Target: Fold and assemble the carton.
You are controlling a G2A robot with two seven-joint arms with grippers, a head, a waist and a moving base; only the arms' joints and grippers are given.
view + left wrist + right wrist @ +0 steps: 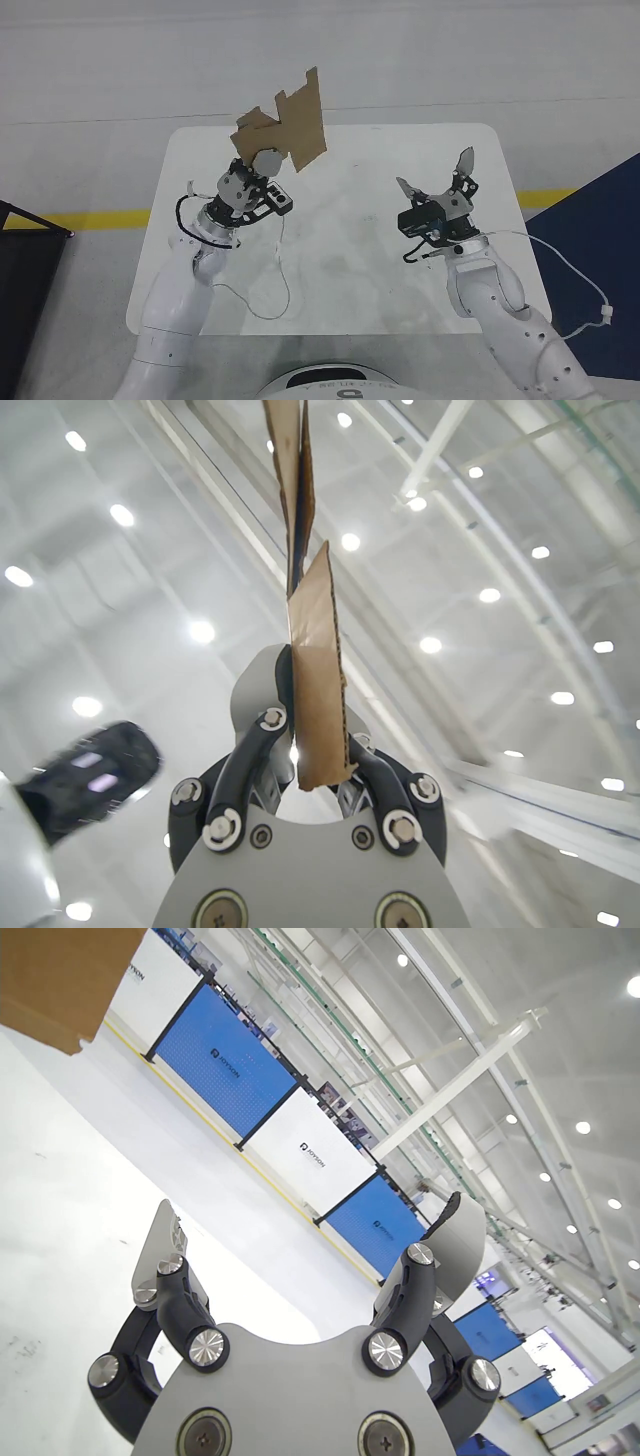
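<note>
A flat brown carton (296, 125) is held up in the air over the table's far left part, flaps spread and mostly unfolded. My left gripper (265, 163) is shut on its lower edge. In the left wrist view the carton (317, 680) stands edge-on, pinched between the two fingers (257, 690), with more of the cardboard rising above them. My right gripper (433, 172) is over the right half of the table, raised and open, nothing between its fingers (462, 1238). A corner of the carton (60, 983) shows far off in the right wrist view.
The white table (350, 270) carries no other objects; a thin cable (270, 290) trails from the left arm across it. A yellow floor line (100, 218) runs behind the table, and a dark blue mat (600, 230) lies to the right.
</note>
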